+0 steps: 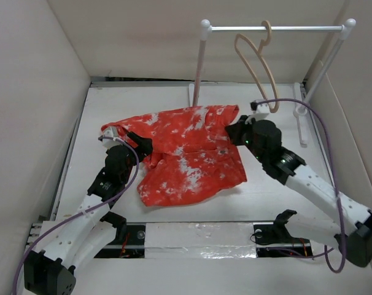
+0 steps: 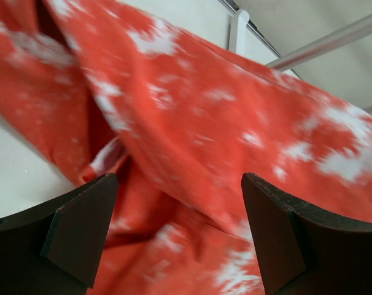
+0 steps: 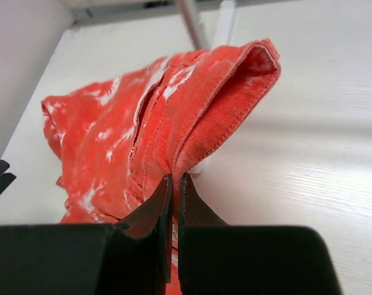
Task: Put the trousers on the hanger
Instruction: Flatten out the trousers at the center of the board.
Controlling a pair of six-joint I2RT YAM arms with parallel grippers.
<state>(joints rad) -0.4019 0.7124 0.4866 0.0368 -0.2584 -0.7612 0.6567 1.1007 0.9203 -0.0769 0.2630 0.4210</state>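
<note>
- Top view: the bright red-orange fabric trousers mottled with white blotches (image 1: 186,157) lie crumpled on the white worktop (image 1: 278,196), between the two arms.
- The left fingers (image 1: 139,145) sit at the garment's left edge. From this height it cannot be told how wide they stand.
- The right fingers (image 1: 236,131) meet the garment's far right corner.
- The thin pale beige hanger with a hook top (image 1: 259,67) hangs by its hook from the bar of the white two-post rail rack (image 1: 278,27) at the far right of the worktop. It is apart from the trousers, and no cloth is on it.
- Left wrist view: the left fingers (image 2: 81,227) are spread wide, one dark pad at each lower corner. Between and beyond them lies the red-orange cloth of the trousers (image 2: 235,135) (blurred here). No pad can be seen pressing on it.
- A strip of worktop (image 2: 14,178) shows at the left, and the rack's metal bar (image 2: 333,40) crosses the upper right.
- Right wrist view: the right fingers (image 3: 174,212) are pressed together, pinching a stitched edge of the trousers (image 3: 192,117).
- The pinched edge stands up in a raised fold. The rest trails away to the left over the worktop (image 3: 309,141).
- A rack post (image 3: 189,21) stands just behind the fold.
</note>
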